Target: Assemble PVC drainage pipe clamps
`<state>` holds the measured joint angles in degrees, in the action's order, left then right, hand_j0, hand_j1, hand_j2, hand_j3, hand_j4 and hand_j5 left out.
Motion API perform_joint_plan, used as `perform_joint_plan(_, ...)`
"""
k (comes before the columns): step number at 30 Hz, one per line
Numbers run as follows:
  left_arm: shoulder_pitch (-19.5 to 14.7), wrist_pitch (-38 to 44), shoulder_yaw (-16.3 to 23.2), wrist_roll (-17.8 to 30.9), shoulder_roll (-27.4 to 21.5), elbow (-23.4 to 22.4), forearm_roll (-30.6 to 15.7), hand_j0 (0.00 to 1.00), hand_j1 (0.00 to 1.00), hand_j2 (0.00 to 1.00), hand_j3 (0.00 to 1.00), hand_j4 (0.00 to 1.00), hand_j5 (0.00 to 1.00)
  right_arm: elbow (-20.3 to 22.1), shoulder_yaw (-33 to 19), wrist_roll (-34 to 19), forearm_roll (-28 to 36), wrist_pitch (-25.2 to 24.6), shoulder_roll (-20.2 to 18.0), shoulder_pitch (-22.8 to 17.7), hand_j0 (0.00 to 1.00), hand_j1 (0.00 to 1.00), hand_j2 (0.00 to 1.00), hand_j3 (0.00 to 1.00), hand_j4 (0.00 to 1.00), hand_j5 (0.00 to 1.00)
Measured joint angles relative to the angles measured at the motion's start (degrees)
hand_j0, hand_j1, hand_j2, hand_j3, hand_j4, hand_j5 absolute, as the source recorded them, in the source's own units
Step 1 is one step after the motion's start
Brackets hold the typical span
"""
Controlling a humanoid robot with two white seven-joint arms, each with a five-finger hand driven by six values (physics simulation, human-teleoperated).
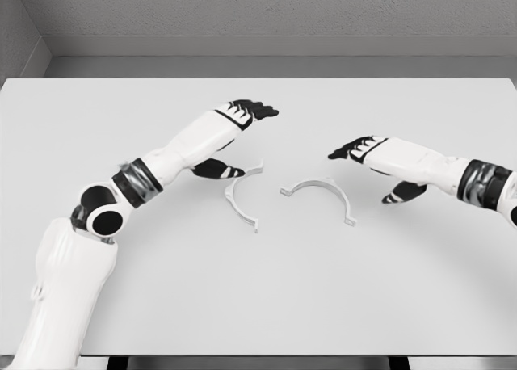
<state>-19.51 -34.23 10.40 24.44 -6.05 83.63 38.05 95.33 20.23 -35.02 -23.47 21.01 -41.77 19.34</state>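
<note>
Two white half-ring pipe clamp pieces lie flat on the white table (258, 297). The left clamp half (241, 197) curves with its opening to the right; the right clamp half (320, 194) arches with its opening toward me. They lie apart. My left hand (242, 124) hovers just up and left of the left half, fingers stretched out and thumb near the piece, holding nothing. My right hand (363, 156) hovers to the right of the right half, fingers extended toward the left, also holding nothing.
The table's far edge is separated from a grey wall at the back by a strip of grey floor. The table's near edge runs along the bottom of the view.
</note>
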Motion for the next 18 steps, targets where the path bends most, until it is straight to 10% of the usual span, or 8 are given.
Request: perform_joint_plan(18, -2.1, 7.3, 6.8, -0.1, 6.0, -5.9, 3.2, 1.00, 1.00, 1.00, 1.00, 1.00, 1.00, -12.1, -0.6, 0.0, 0.1, -0.1, -1.5, 6.4, 1.00, 1.00, 1.00, 1.00, 1.00, 1.00)
